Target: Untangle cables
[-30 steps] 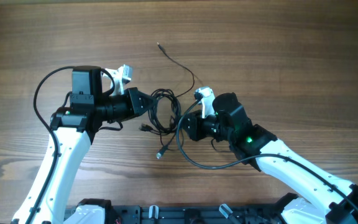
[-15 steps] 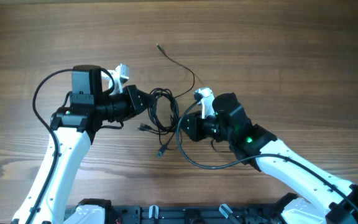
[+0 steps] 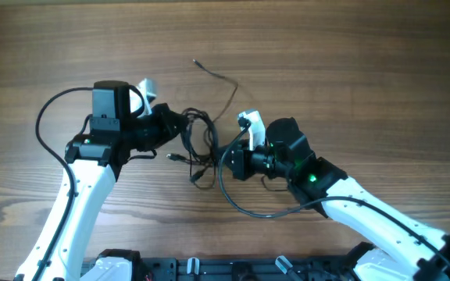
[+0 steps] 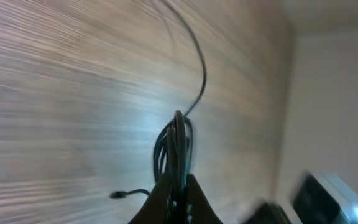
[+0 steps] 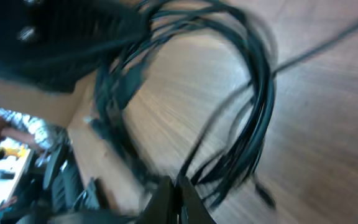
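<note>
The cables hang as a small black tangle in the middle of the frame in the overhead view, above the wooden table, right between the two arms. The left gripper comes in from the left and its fingers are pressed together on the left side of the bundle. In the left wrist view several strands stand up out of the closed fingertips as one narrow loop, so this gripper has a firm hold of the cables. The right gripper reaches in from the lower right and meets the tangle at its right edge. Its fingers are also closed tight. In the right wrist view a thin strand runs down into the tips at the bottom of the frame and looks pinched there, though this view is blurred and I cannot tell which cord it is. Behind it the loops make a wide arc across the upper part of that view. One loose end leaves the tangle and curves away toward the upper middle of the overhead frame, in the air above the table. Two short ends with small plugs hang out below the bundle, one plug to the lower left and another just under the tangle, both hanging above the wood.
</note>
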